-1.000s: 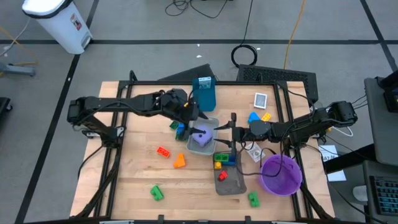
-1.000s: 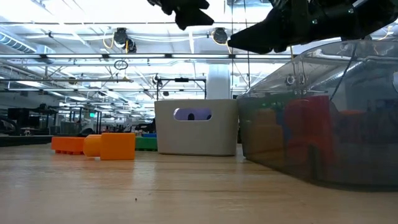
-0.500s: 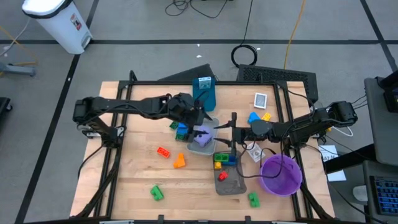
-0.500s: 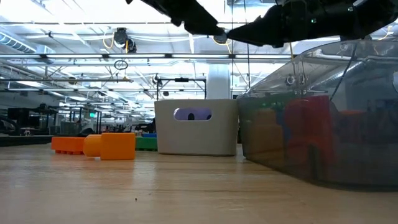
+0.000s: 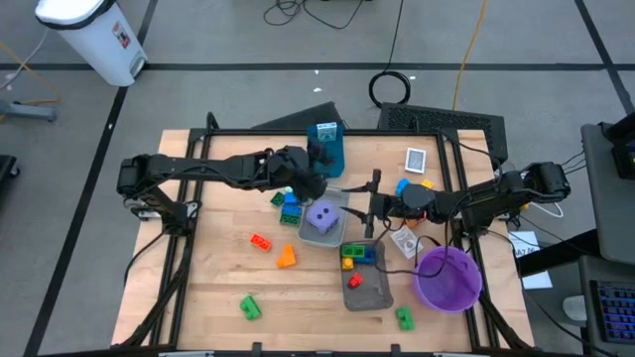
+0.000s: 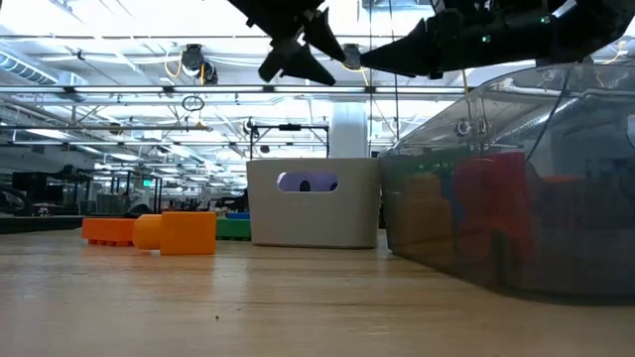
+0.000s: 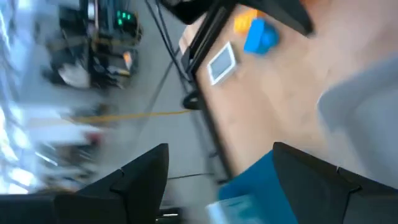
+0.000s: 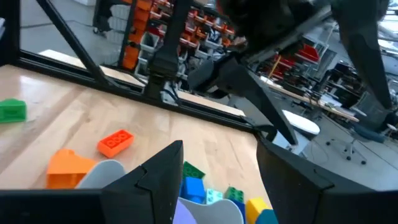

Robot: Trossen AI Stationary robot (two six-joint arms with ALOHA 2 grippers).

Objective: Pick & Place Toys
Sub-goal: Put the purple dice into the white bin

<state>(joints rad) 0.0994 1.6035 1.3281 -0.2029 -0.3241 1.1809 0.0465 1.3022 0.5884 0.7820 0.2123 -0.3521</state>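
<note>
A purple die point(image 5: 322, 215) lies in a small light grey tray point(image 5: 319, 236) at mid-table; in the low view its purple point(image 6: 306, 182) shows through the tray's handle hole. My left gripper point(image 5: 319, 184) point(image 7: 217, 155) hangs open above the tray's far side, beside a teal box point(image 5: 325, 149). From the right, my right gripper point(image 5: 369, 203) point(image 8: 219, 148) points level toward the tray, open, nothing between its fingers. A larger grey tray point(image 5: 372, 296) holds yellow, green, blue and red bricks point(image 5: 355, 255). Loose bricks lie about: blue-green point(image 5: 288, 206), red-orange point(image 5: 260, 241), orange point(image 5: 286, 258), green point(image 5: 250, 307).
A purple round bowl point(image 5: 448, 278) stands at the near right, with a green brick point(image 5: 405, 317) beside it. Blue and yellow bricks point(image 5: 409, 186) and a white card point(image 5: 415, 159) lie at the far right. Bare wood shows at the near left.
My left gripper has rolled about its own axis and shifted a little toward the table's far side, staying open above the small tray. The purple die, partly covered by it before, now shows whole in the tray.
</note>
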